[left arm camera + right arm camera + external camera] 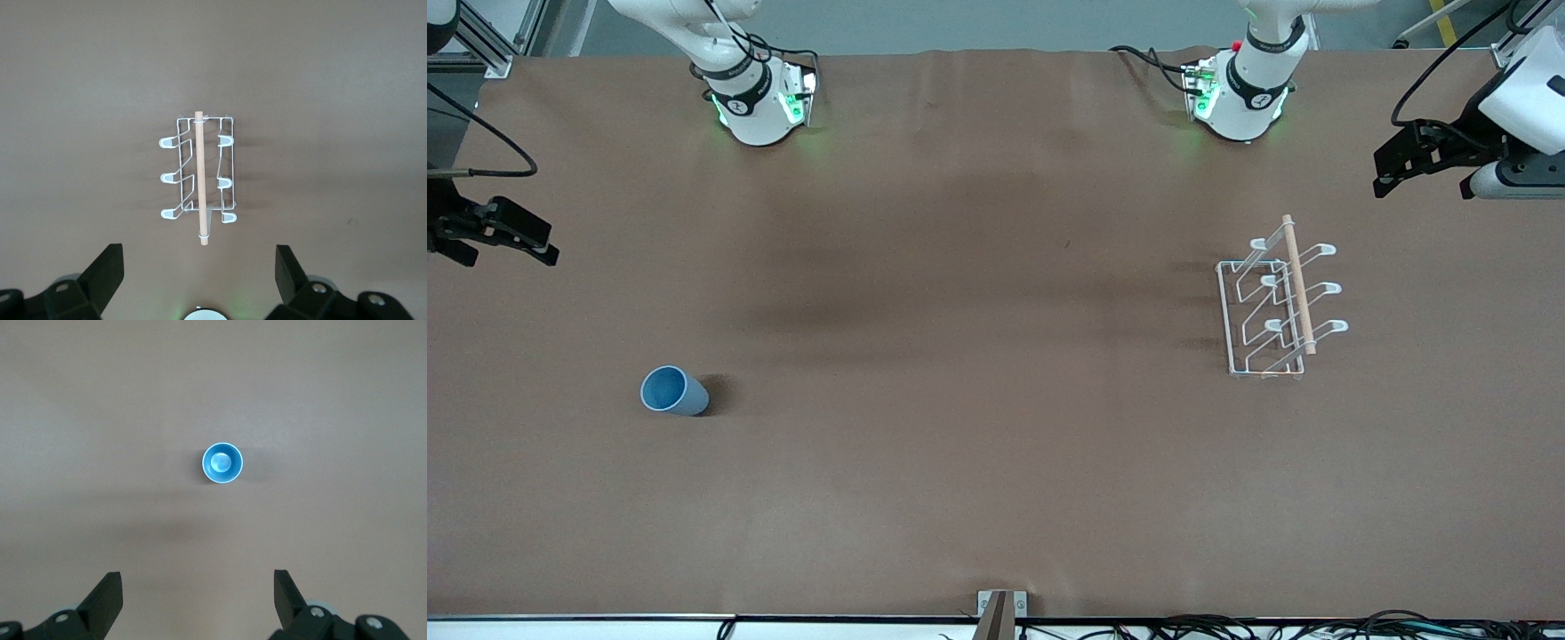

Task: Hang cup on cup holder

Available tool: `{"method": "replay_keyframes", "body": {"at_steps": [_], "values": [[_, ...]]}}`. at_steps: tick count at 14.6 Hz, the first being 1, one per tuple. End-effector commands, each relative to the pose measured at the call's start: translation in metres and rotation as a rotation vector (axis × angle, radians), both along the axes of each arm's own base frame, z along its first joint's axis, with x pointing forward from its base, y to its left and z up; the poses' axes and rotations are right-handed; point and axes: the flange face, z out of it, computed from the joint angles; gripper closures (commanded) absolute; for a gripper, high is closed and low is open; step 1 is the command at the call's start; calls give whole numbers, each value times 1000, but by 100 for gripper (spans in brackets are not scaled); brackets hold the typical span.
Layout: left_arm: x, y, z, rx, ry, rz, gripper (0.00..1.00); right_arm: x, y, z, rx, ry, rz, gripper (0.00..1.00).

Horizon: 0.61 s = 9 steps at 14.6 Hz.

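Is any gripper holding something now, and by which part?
Nothing is held. The left gripper and right gripper are open and empty; the cup stands alone.

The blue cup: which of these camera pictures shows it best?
The right wrist view: it looks straight down into the cup, open mouth up, centred. The front view shows it smaller, upright on the table toward the right arm's end. The left wrist view misses it.

Matte plastic cup (673,391), wire-and-wood cup holder (1267,307)
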Motion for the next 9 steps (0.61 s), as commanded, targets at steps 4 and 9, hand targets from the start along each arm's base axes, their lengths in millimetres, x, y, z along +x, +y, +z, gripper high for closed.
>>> {"method": "replay_keyframes", "body": {"at_steps": [4, 9], "values": [[3, 1, 5, 4, -6, -17, 0, 11, -15, -10, 2, -4, -16, 1], [5, 0, 1, -3, 1, -16, 0, 52, -36, -90, 1, 46, -44, 0]]}}
